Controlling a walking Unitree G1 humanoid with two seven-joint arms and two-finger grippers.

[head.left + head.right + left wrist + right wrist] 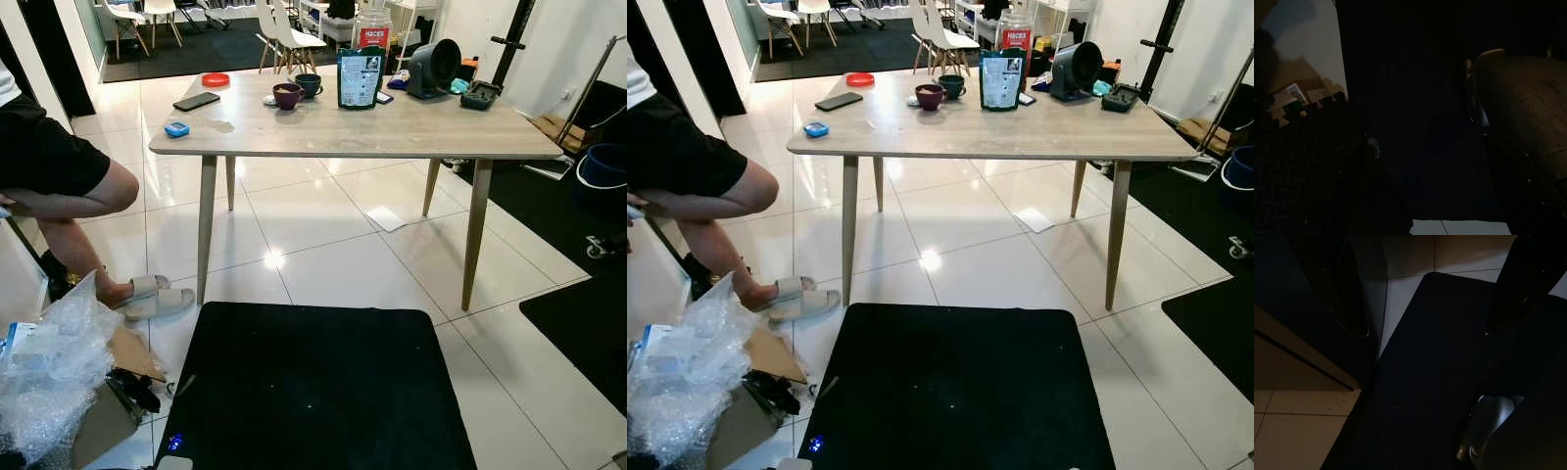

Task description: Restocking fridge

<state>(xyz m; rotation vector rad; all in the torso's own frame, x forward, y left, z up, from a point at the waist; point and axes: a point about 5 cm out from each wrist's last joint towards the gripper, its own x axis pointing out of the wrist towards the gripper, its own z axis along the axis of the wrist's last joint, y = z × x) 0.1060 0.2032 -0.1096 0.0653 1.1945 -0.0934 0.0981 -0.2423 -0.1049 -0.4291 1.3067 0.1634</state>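
Observation:
A light wooden table (411,132) stands ahead of me on white tiles. On it stand a dark green pouch (360,77), a clear jar with a red label (372,31), a maroon cup (287,95) and a dark teal cup (309,85). My right gripper (1425,333) hangs idle and open above a black floor mat (1440,362), with nothing between its fingers. My left arm hangs idle in the dark above the same mat (1415,161).
A black phone (196,101), a red lid (216,79), a small blue object (176,129) and a black fan (433,67) also lie on the table. A seated person's leg (69,211) is at the left. Bubble wrap (49,372) and cardboard lie at lower left. The black mat (313,392) is at my feet.

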